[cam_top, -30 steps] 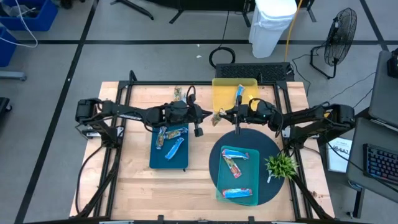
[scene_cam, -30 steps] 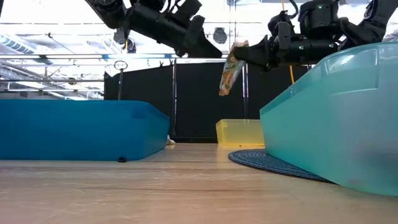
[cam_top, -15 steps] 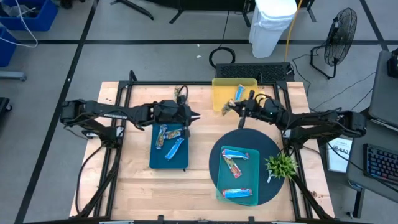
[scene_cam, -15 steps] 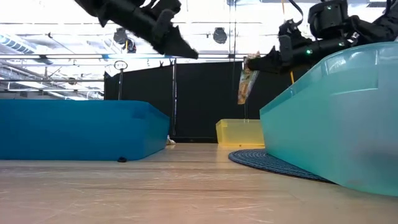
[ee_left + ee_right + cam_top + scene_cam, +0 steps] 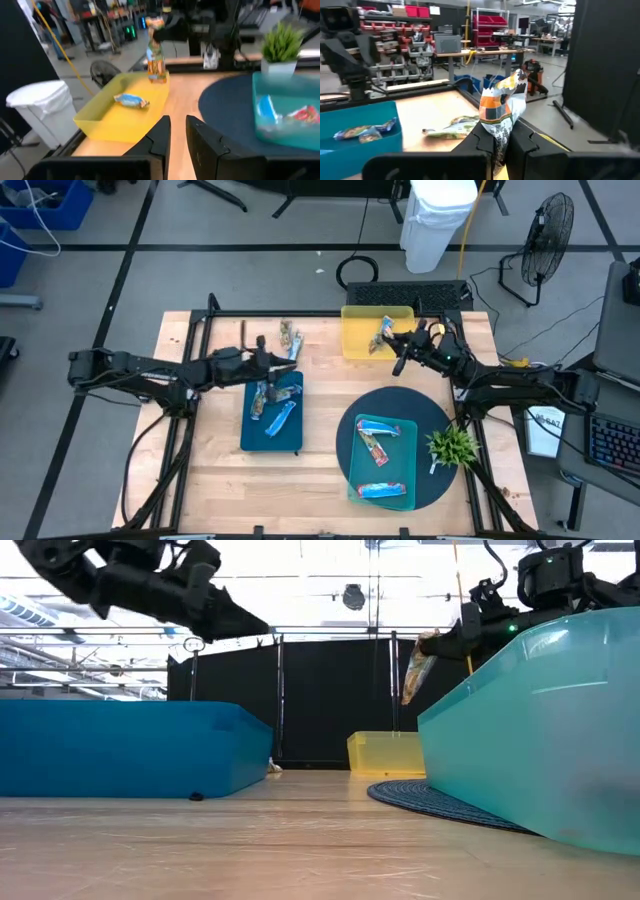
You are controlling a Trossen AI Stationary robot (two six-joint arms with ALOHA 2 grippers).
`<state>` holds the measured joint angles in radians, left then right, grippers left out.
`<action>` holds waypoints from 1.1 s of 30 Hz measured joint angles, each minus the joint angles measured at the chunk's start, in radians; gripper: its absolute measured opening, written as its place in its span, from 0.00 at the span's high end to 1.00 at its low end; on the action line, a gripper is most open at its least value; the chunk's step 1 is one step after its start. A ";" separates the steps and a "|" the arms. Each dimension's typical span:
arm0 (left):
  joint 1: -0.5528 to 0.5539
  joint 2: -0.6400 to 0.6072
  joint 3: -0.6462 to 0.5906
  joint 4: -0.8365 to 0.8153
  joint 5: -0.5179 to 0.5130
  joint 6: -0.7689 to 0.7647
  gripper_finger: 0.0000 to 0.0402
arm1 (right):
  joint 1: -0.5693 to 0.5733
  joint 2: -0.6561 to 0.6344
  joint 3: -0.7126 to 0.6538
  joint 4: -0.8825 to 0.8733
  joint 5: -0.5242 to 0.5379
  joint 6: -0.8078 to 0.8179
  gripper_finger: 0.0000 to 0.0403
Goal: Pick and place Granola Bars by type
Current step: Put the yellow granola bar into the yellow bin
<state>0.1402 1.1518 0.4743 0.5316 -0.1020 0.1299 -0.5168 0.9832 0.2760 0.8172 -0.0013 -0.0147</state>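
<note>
On the left of the desk (image 5: 215, 465), the left end effector (image 5: 291, 363) hangs over the far edge of the blue tray (image 5: 271, 438), empty. Its fingers stand a narrow gap apart with nothing between them, as the left wrist view shows. Below and beside it lie several granola bars (image 5: 272, 402) in that tray, and one mottled bar (image 5: 290, 337) and one blue-and-white bar rest on the bare wood just beyond the tray. If this arm goes for a loose bar next, the narrow gap looks too small to straddle it; it might push the bar along the wood instead of taking it.

Further right, the right end effector (image 5: 391, 341) is pinched tight on a mottled orange-and-white bar (image 5: 501, 107), which dangles over the yellow tray (image 5: 356, 313). A blue bar (image 5: 131, 100) already lies in that tray. That is the main worry: if the yellow tray is a sorting bin, dropping the mottled bar there would mix types. The bar is held by one end and hangs loose, so it could also swing and land across the tray's rim, or slip early.

Nearest the front right, a teal tray (image 5: 381, 462) on a dark round mat (image 5: 435, 480) holds both a mottled bar and blue ones, so the sorting looks unfinished there too.
</note>
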 joint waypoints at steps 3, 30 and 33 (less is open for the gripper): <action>0.000 -0.076 -0.073 0.054 0.000 -0.012 0.83 | -0.030 -0.011 0.000 0.003 0.001 0.001 0.98; 0.000 -0.244 -0.285 0.174 -0.035 -0.110 0.83 | -0.302 -0.003 0.000 -0.246 0.131 0.055 0.98; 0.000 -0.244 -0.285 0.172 -0.035 -0.114 0.83 | -0.300 -0.003 0.001 -0.261 0.130 0.055 0.98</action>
<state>0.1402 0.9081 0.1898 0.7039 -0.1368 0.0160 -0.8173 0.9798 0.2768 0.5564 0.1287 0.0405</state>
